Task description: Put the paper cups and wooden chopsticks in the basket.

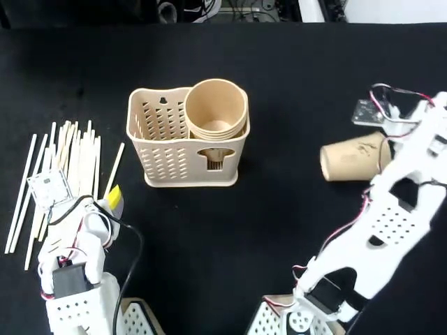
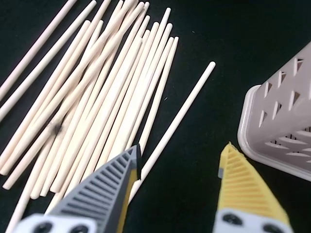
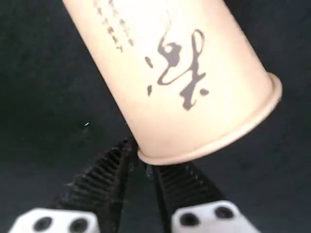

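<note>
A beige slotted basket [image 1: 167, 150] stands mid-table, with stacked paper cups [image 1: 216, 106] in its right compartment. Several wooden chopsticks [image 1: 70, 157] lie fanned out on the black cloth left of it, and one stray chopstick [image 1: 114, 169] lies nearer the basket. My left gripper [image 1: 108, 199] hovers open just in front of the pile; its grey and yellow fingers straddle the stray chopstick [image 2: 177, 119], beside the pile [image 2: 92, 97] and the basket's corner [image 2: 277, 126]. Right of the basket a paper cup [image 1: 353, 160] lies on its side. My right gripper [image 3: 143, 162] is shut on the rim of this cup [image 3: 180, 73].
The table is covered in black cloth, with open room in front of the basket and between it and the lying cup. The basket's left compartment [image 1: 159, 118] holds nothing. Cables and gear lie along the far edge [image 1: 230, 8].
</note>
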